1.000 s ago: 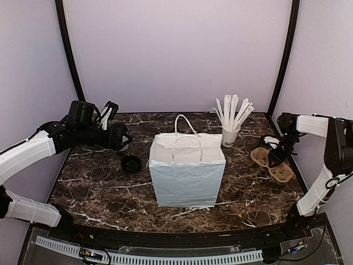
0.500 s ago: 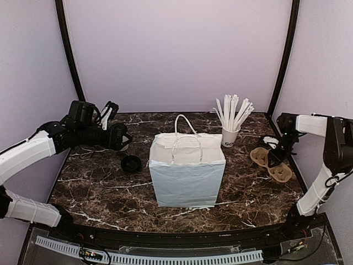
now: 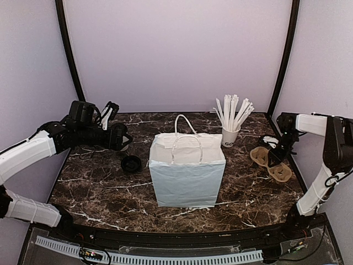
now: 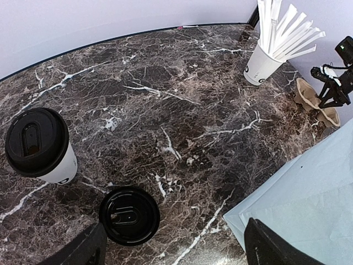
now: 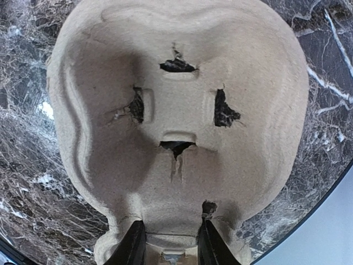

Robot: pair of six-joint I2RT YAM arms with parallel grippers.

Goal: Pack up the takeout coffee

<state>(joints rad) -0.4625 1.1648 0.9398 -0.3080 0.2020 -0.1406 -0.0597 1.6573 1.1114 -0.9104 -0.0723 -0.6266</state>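
Observation:
The takeout coffee (image 4: 38, 144), a small white cup with a black lid, stands upright at the left of the left wrist view. In the top view it (image 3: 126, 147) is mostly hidden behind my left gripper (image 3: 121, 138). My left gripper (image 4: 176, 254) is open and empty, above the table near a loose black lid (image 4: 129, 215) and left of the white paper bag (image 4: 309, 204). The bag (image 3: 186, 168) stands open in the middle. My right gripper (image 5: 173, 243) is closed on the narrow waist of the brown pulp cup carrier (image 5: 176, 99), which lies at the right (image 3: 271, 163).
A white cup of long white sticks (image 3: 230, 135) stands behind the bag on the right and also shows in the left wrist view (image 4: 262, 63). The loose lid (image 3: 131, 163) lies left of the bag. The marble table (image 3: 99, 193) ends in a raised dark rim.
The right wrist has shifted very slightly at the carrier. The left arm, cup, lid and bag have not moved.

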